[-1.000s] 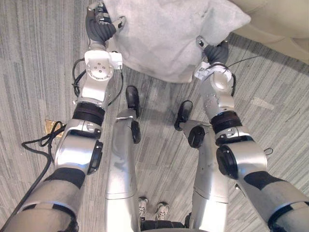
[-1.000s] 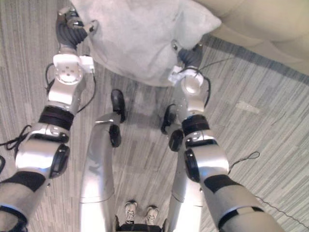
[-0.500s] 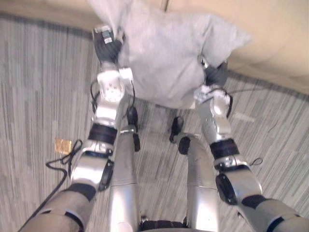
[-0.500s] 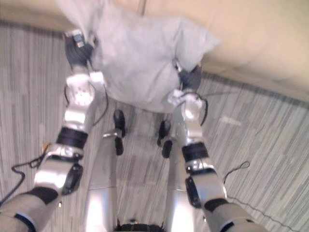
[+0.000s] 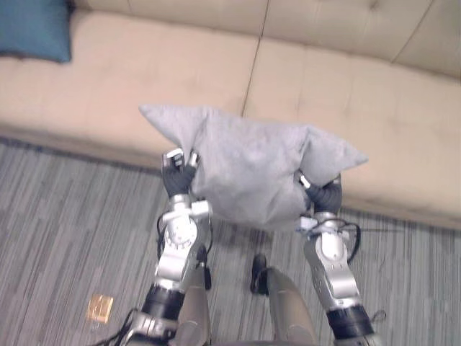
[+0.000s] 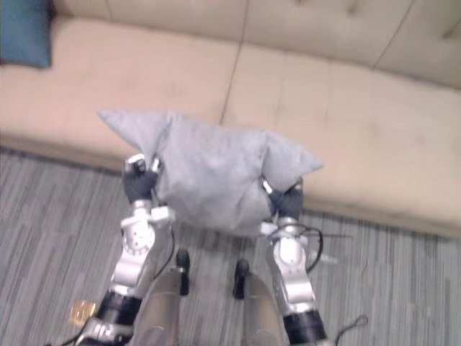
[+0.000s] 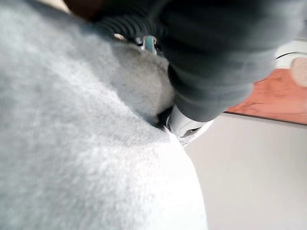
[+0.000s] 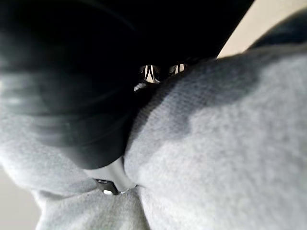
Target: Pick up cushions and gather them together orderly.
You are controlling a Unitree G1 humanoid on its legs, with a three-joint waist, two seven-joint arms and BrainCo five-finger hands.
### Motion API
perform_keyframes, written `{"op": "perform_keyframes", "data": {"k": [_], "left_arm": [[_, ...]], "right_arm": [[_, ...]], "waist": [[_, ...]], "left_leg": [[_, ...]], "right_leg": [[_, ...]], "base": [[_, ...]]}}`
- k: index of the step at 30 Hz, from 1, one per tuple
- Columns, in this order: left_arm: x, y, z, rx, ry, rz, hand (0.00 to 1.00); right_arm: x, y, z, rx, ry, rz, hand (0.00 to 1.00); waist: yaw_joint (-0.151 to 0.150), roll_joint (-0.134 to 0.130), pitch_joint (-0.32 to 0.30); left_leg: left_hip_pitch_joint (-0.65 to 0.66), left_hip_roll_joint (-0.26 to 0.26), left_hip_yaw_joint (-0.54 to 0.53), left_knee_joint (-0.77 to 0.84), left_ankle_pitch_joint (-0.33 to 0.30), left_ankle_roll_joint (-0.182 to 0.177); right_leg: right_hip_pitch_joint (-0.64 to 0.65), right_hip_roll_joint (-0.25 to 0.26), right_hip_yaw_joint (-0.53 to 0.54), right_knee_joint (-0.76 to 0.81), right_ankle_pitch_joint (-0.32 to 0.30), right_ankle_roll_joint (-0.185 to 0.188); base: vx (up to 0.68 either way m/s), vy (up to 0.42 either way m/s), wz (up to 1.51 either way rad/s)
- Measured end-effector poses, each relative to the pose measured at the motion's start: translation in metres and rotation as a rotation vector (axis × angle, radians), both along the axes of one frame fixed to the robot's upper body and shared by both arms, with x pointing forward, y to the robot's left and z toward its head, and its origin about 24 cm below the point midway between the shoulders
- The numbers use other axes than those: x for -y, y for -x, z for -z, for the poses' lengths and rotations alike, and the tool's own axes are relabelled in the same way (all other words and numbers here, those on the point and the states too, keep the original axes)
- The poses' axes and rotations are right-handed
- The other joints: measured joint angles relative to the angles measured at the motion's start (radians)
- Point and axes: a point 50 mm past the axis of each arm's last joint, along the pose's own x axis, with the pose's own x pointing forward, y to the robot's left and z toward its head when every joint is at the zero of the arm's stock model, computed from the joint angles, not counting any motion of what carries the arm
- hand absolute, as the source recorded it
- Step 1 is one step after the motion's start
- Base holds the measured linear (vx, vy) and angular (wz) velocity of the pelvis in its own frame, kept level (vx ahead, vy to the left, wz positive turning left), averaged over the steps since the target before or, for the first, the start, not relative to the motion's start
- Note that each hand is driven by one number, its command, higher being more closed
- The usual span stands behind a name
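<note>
Grey striped carpet takes up the near part of the head views, with a small tan square lying on it at 7 o'clock. Just beyond, both arms reach forward and carry a soft light-grey fabric cushion between them. The left hand presses against the cushion's 8 o'clock edge and the right hand against its 4 o'clock edge. In both wrist views the cloth bunches tight against the dark cover, but how far either hand is closed on the fabric cannot be told. A second ago the view looked almost straight down, with this cushion over bare carpet. Now the whole view has swung up, which is the camera moving, and the cushion hangs clear of the floor, with its upper corners overlapping the seat of a long beige upholstered sofa. The hold is tighter than before. This suggests the pick-up is done and the carry is under way. At 10 o'clock, on the far end of the seat, sits a teal-blue cushion, well apart from the grey one and a likely place to gather them.
</note>
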Motion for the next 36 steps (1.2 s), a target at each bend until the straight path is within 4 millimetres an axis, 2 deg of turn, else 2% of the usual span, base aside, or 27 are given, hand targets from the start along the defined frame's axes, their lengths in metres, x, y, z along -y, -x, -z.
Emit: {"op": "perform_keyframes", "data": {"k": [4, 6, 8, 9, 10, 11, 12, 13, 14, 15, 16, 17, 18, 19, 20, 21, 22, 23, 24, 26, 27, 29, 31, 33, 34, 35, 36], "left_arm": [[-0.003, 0.015, 0.007, -0.022, 0.004, 0.004, 1.0], [0.0, 0.018, 0.009, -0.028, 0.005, 0.022, 1.0], [0.0, 0.02, 0.013, -0.046, -0.002, 0.029, 1.0], [-0.001, 0.023, 0.016, -0.06, -0.005, 0.029, 1.0], [-0.001, 0.025, 0.019, -0.074, -0.012, 0.035, 1.0], [-0.001, 0.025, 0.02, -0.082, -0.014, 0.036, 1.0], [-0.001, 0.027, 0.023, -0.094, -0.02, 0.038, 1.0], [-0.001, 0.027, 0.022, -0.091, -0.024, 0.041, 1.0], [-0.002, 0.027, 0.022, -0.089, -0.025, 0.041, 1.0], [-0.002, 0.026, 0.022, -0.088, -0.027, 0.043, 1.0], [-0.002, 0.026, 0.022, -0.088, -0.031, 0.044, 1.0], [-0.001, 0.026, 0.023, -0.09, -0.034, 0.049, 1.0], [0.0, 0.026, 0.026, -0.099, -0.043, 0.067, 1.0], [0.005, 0.025, 0.033, -0.131, -0.057, 0.089, 1.0], [0.007, 0.025, 0.039, -0.153, -0.062, 0.1, 1.0], [0.009, 0.025, 0.044, -0.176, -0.065, 0.109, 1.0], [0.011, 0.024, 0.046, -0.189, -0.067, 0.116, 1.0], [0.017, 0.024, 0.05, -0.206, -0.06, 0.138, 1.0], [0.021, 0.024, 0.049, -0.206, -0.053, 0.158, 1.0], [0.028, 0.024, 0.049, -0.206, -0.037, 0.185, 1.0], [0.029, 0.026, 0.049, -0.205, -0.036, 0.199, 1.0], [0.03, 0.026, 0.048, -0.199, -0.027, 0.217, 1.0], [0.031, 0.027, 0.046, -0.188, -0.014, 0.231, 1.0], [0.032, 0.027, 0.046, -0.19, -0.005, 0.235, 1.0], [0.033, 0.027, 0.046, -0.187, -0.001, 0.236, 1.0], [0.033, 0.027, 0.045, -0.186, 0.002, 0.237, 1.0], [0.036, 0.028, 0.043, -0.177, 0.009, 0.246, 1.0]], "right_arm": [[-0.003, 0.014, 0.005, -0.018, 0.032, -0.006, 1.0], [-0.001, 0.018, 0.005, -0.022, 0.04, 0.002, 1.0], [-0.001, 0.02, 0.007, -0.027, 0.073, 0.006, 1.0], [-0.001, 0.021, 0.008, -0.035, 0.077, 0.008, 1.0], [-0.001, 0.022, 0.011, -0.046, 0.095, 0.013, 1.0], [-0.001, 0.022, 0.012, -0.052, 0.103, 0.014, 1.0], [-0.001, 0.022, 0.018, -0.075, 0.108, 0.015, 1.0], [-0.001, 0.022, 0.02, -0.084, 0.103, 0.018, 1.0], [-0.002, 0.022, 0.02, -0.087, 0.101, 0.018, 1.0], [-0.003, 0.022, 0.022, -0.095, 0.094, 0.02, 1.0], [-0.001, 0.021, 0.025, -0.104, 0.098, 0.02, 1.0], [0.001, 0.02, 0.026, -0.111, 0.103, 0.024, 1.0], [0.005, 0.02, 0.03, -0.13, 0.114, 0.033, 1.0], [0.008, 0.018, 0.036, -0.159, 0.131, 0.036, 1.0], [0.011, 0.016, 0.039, -0.175, 0.149, 0.035, 1.0], [0.016, 0.015, 0.04, -0.188, 0.163, 0.046, 1.0], [0.018, 0.016, 0.041, -0.196, 0.163, 0.052, 1.0], [0.022, 0.018, 0.041, -0.198, 0.162, 0.07, 1.0], [0.025, 0.02, 0.039, -0.191, 0.163, 0.082, 1.0], [0.03, 0.03, 0.031, -0.167, 0.163, 0.105, 1.0], [0.031, 0.037, 0.023, -0.138, 0.155, 0.11, 1.0], [0.032, 0.038, 0.015, -0.097, 0.139, 0.107, 1.0], [0.034, 0.038, 0.012, -0.076, 0.142, 0.108, 1.0], [0.036, 0.038, 0.013, -0.088, 0.146, 0.111, 1.0], [0.036, 0.038, 0.013, -0.089, 0.146, 0.112, 1.0], [0.037, 0.038, 0.013, -0.089, 0.147, 0.115, 1.0], [0.04, 0.038, 0.013, -0.088, 0.15, 0.128, 1.0]], "waist": [[0.002, 0.0, -0.054], [0.001, 0.005, -0.061], [0.005, 0.005, -0.061], [0.005, 0.005, -0.059], [-0.001, 0.005, -0.057], [-0.005, 0.006, -0.055], [-0.012, 0.013, -0.055], [-0.014, -0.002, -0.065], [-0.014, -0.007, -0.067], [-0.014, -0.014, -0.072], [-0.014, -0.018, -0.075], [-0.016, -0.021, -0.079], [-0.022, -0.04, -0.092], [-0.033, -0.025, -0.098], [-0.032, -0.002, -0.108], [-0.032, 0.024, -0.113], [-0.041, 0.032, -0.117], [-0.052, 0.049, -0.13], [-0.054, 0.052, -0.132], [-0.053, 0.052, -0.131], [-0.044, 0.053, -0.132], [-0.03, 0.057, -0.141], [-0.009, 0.063, -0.146], [0.005, 0.066, -0.146], [0.008, 0.064, -0.146], [0.008, 0.068, -0.148], [0.008, 0.085, -0.159]], "left_leg": [[0.066, 0.014, 0.034, 0.004, -0.04, 0.001], [0.078, 0.023, 0.041, 0.039, -0.075, 0.001], [0.104, 0.045, 0.067, 0.072, -0.122, 0.006], [0.129, 0.053, 0.081, 0.095, -0.149, 0.012], [0.16, 0.057, 0.087, 0.112, -0.174, 0.014], [0.177, 0.061, 0.088, 0.113, -0.183, 0.018], [0.212, 0.066, 0.088, 0.103, -0.2, 0.017], [0.232, 0.065, 0.09, 0.087, -0.201, 0.017], [0.241, 0.065, 0.089, 0.075, -0.201, 0.016], [0.256, 0.066, 0.086, 0.045, -0.201, 0.016], [0.271, 0.066, 0.084, 0.013, -0.201, 0.016], [0.279, 0.065, 0.084, -0.006, -0.201, 0.016], [0.299, 0.048, 0.064, -0.051, -0.202, 0.001], [0.33, 0.037, -0.001, -0.106, -0.199, -0.028], [0.347, 0.033, -0.035, -0.142, -0.185, -0.025], [0.375, 0.05, -0.059, -0.176, -0.145, -0.059], [0.385, 0.064, -0.077, -0.18, -0.135, -0.075], [0.381, 0.087, -0.106, -0.164, -0.127, -0.089], [0.371, 0.105, -0.115, -0.114, -0.121, -0.092], [0.276, 0.132, -0.128, 0.134, -0.084, -0.068], [0.206, 0.16, -0.115, 0.345, -0.043, -0.038], [0.112, 0.19, -0.048, 0.501, -0.058, -0.018], [0.041, 0.202, 0.015, 0.47, -0.099, 0.017], [0.042, 0.184, 0.032, 0.301, -0.107, 0.018], [0.046, 0.149, 0.025, 0.175, -0.091, 0.023], [0.051, 0.13, 0.016, 0.111, -0.06, 0.021], [0.066, 0.098, -0.007, -0.012, 0.028, 0.003]], "right_leg": [[0.074, 0.014, 0.034, -0.058, 0.016, 0.004], [0.093, 0.018, 0.043, -0.036, 0.015, 0.015], [0.056, 0.019, 0.055, 0.09, 0.018, 0.055], [0.002, 0.008, 0.054, 0.233, 0.044, 0.099], [-0.045, -0.007, 0.05, 0.365, 0.099, 0.133], [-0.062, -0.013, 0.048, 0.406, 0.126, 0.129], [-0.072, -0.025, 0.024, 0.461, 0.133, 0.098], [-0.077, -0.04, -0.001, 0.445, 0.079, 0.067], [-0.078, -0.047, -0.017, 0.417, 0.059, 0.064], [-0.082, -0.053, -0.054, 0.312, 0.039, 0.054], [-0.082, -0.048, -0.067, 0.176, 0.048, 0.047], [-0.081, -0.04, -0.065, 0.088, 0.067, 0.043], [-0.072, -0.027, -0.024, -0.089, 0.132, 0.042], [-0.042, 0.004, -0.011, -0.118, 0.212, -0.018], [-0.041, 0.025, -0.014, -0.111, 0.196, -0.022], [-0.047, 0.047, -0.026, -0.067, 0.165, -0.051], [-0.046, 0.051, -0.038, -0.05, 0.15, -0.065], [-0.027, 0.07, -0.066, -0.052, 0.133, -0.079], [0.0, 0.088, -0.079, -0.073, 0.128, -0.086], [0.087, 0.114, -0.097, -0.125, 0.12, -0.099], [0.159, 0.12, -0.097, -0.162, 0.104, -0.124], [0.216, 0.121, -0.096, -0.2, 0.097, -0.134], [0.259, 0.117, -0.087, -0.254, 0.097, -0.134], [0.285, 0.107, -0.091, -0.267, 0.096, -0.131], [0.3, 0.091, -0.093, -0.267, 0.086, -0.113], [0.303, 0.086, -0.095, -0.266, 0.082, -0.103], [0.305, 0.088, -0.091, -0.265, 0.074, -0.078]], "base": [[0.13, 0.069, -0.29], [0.13, 0.067, -0.3], [0.08, 0.064, -0.44], [0.04, 0.048, -0.37], [0.06, 0.041, -0.25], [0.07, 0.019, -0.09], [0.11, -0.027, -0.01], [0.13, -0.052, 0.01], [0.17, -0.103, -0.01], [0.21, -0.134, -0.03], [0.23, -0.149, -0.03], [0.3, -0.184, 0.04], [0.37, -0.22, 0.15], [0.46, -0.239, 0.07], [0.4, -0.176, -0.1], [0.41, -0.174, -0.17], [0.42, -0.197, 0.0], [0.42, -0.2, 0.17], [0.4, -0.161, 0.27], [0.42, -0.126, 0.3], [0.37, -0.066, 0.13], [0.22, -0.004, -0.02], [0.18, 0.038, -0.1], [0.14, 0.121, -0.01], [0.13, 0.165, 0.12], [0.13, 0.203, 0.13], [0.14, 0.221, 0.11]]}}
